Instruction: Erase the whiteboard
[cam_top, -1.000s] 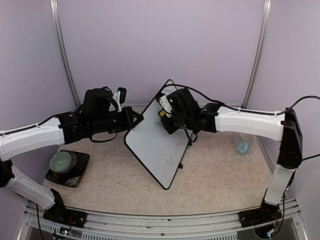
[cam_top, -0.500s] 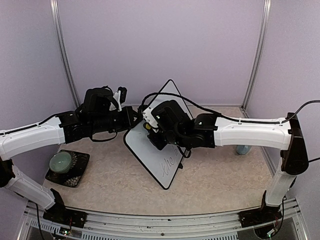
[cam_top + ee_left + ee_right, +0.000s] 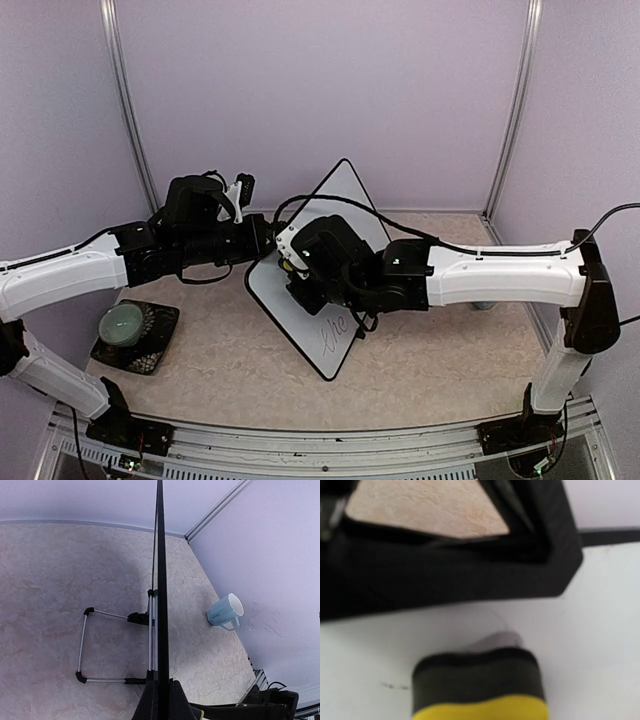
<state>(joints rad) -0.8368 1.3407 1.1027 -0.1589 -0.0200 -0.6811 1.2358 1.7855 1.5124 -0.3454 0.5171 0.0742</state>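
The whiteboard [image 3: 343, 197] stands tilted on its wire stand in the middle of the table, with dark handwriting near its lower corner [image 3: 335, 328]. My left gripper [image 3: 268, 238] is shut on the board's left edge. In the left wrist view the board [image 3: 161, 580] shows edge-on between the fingers [image 3: 148, 705]. My right gripper [image 3: 298, 275] holds a yellow and black sponge eraser [image 3: 477, 685] pressed flat on the white surface [image 3: 590, 630] near the board's left side. Its own fingers are hidden in the right wrist view.
A light blue mug [image 3: 225, 612] stands at the right, on the writing side of the board and mostly hidden by my right arm in the top view. A pale green cup [image 3: 124, 322] sits on a black mat [image 3: 150, 350] at the front left. The stand's wire legs [image 3: 82, 645] rest behind the board.
My right gripper has slid the eraser left and down across the board, from its upper right part to its left side. The arm now covers part of the handwriting. The left gripper has not moved.
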